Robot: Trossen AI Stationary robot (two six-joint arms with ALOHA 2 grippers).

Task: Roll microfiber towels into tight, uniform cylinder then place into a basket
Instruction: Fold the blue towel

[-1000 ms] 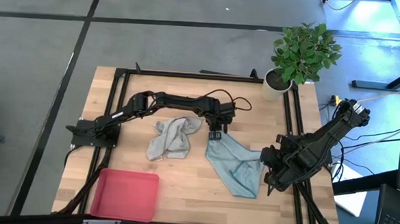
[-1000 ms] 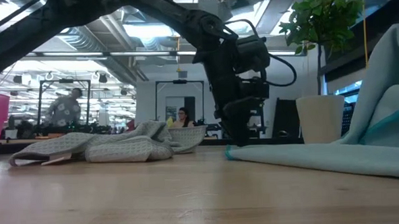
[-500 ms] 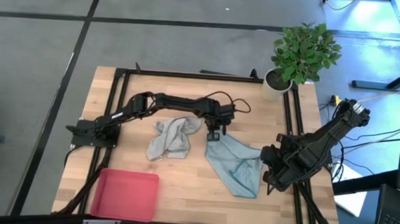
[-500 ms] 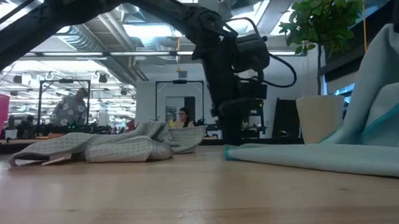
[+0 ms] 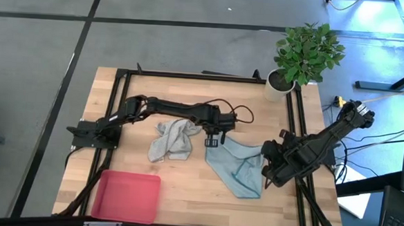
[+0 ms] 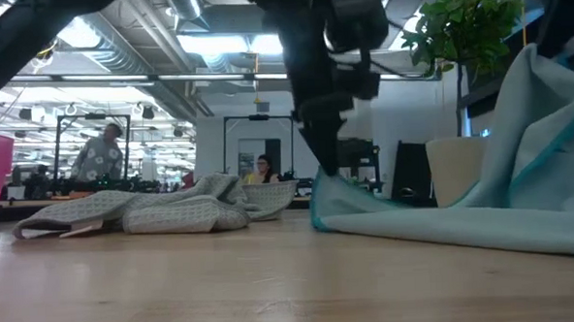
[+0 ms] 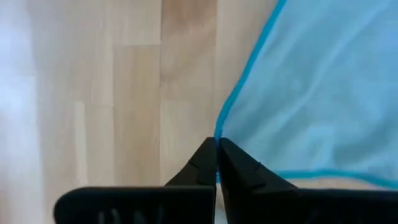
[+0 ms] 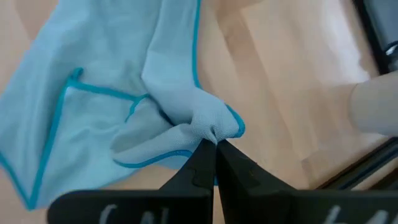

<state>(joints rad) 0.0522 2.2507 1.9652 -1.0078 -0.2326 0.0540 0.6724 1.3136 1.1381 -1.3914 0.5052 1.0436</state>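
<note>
The pale blue towel (image 5: 237, 167) lies crumpled at the table's right middle, held at two ends. My left gripper (image 5: 214, 139) is shut on its left far corner. My right gripper (image 5: 267, 169) is shut on its right end, which stands raised in the low view (image 6: 541, 92). The light grey towel (image 5: 173, 139) lies bunched on the table, left of the blue one. The pink-red basket (image 5: 127, 195) stands at the near left. My left gripper pinches the towel's hemmed corner (image 7: 218, 133) between its two shut fingers, coming from above and pointing down. The corner (image 6: 318, 193) is lifted a little off the table, and the cloth slopes down from it onto the wood. My right gripper pinches a bunched fold at the towel's right edge (image 8: 214, 127) between its shut fingers, several layers gathered. That end is held up clear of the table, and the cloth drapes down slack toward the left.
A white pot with a green plant (image 5: 279, 86) stands at the far right corner. A black frame rail (image 5: 190, 76) runs round the table top. Bare wood (image 5: 184, 188) lies between the basket and the blue towel.
My left gripper has risen and gone slightly toward the table's near left, lifting the blue towel's corner off the wood. My right gripper has shifted a little toward the left with the towel's raised end. The grey towel has stayed still.
</note>
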